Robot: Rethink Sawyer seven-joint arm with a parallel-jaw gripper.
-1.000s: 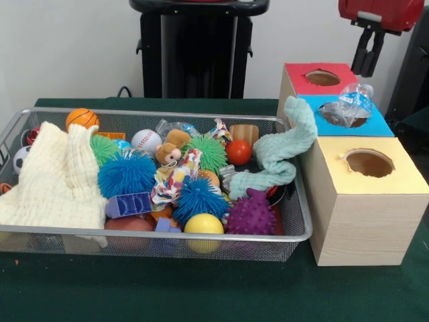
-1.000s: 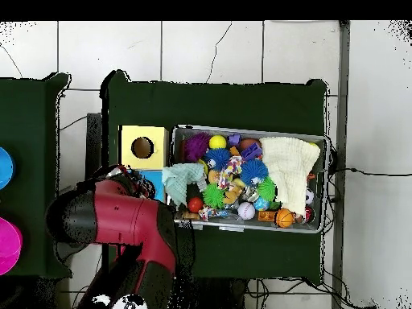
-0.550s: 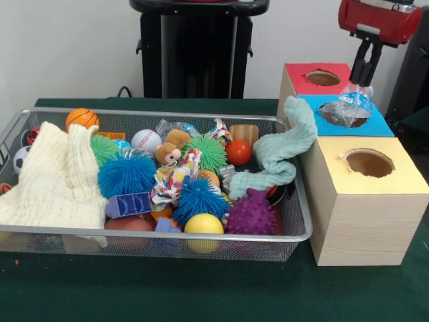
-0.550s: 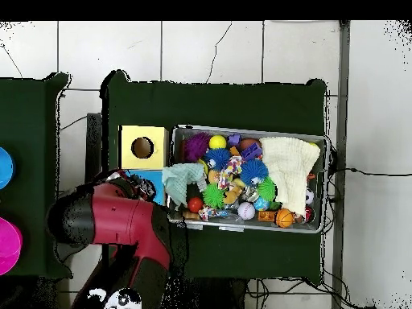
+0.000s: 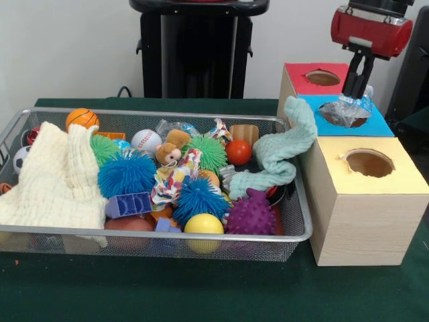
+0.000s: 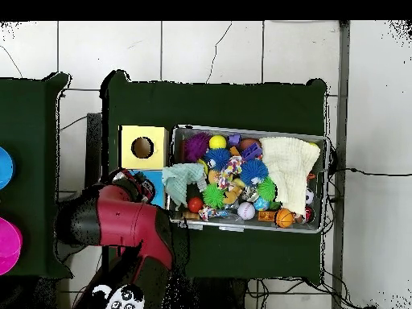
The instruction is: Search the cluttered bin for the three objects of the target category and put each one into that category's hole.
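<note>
A crumpled clear plastic bottle (image 5: 343, 111) with bluish label scraps sits in the round hole of the blue-topped box (image 5: 377, 125), sticking up out of it. My gripper (image 5: 357, 92) stands straight above it, tips touching the bottle's top, fingers close together and holding nothing. The wire-mesh bin (image 5: 167, 235) lies to the left, full of toys. Another clear bottle (image 5: 173, 127) lies at the bin's back, behind a baseball and a teddy. In the overhead view my red arm (image 6: 121, 225) covers the blue box and the gripper.
The red-topped box (image 5: 301, 79) stands behind the blue one, the yellow-topped box (image 5: 395, 178) in front. A mint cloth (image 5: 281, 151) drapes from the bin onto the blue box's edge. A cream muslin (image 5: 57, 178) covers the bin's left end. Several spiky balls fill the middle.
My gripper has come down and to the left, from above the boxes' right side onto the bottle in the blue hole. The bottle and the bin's contents have not visibly moved.
</note>
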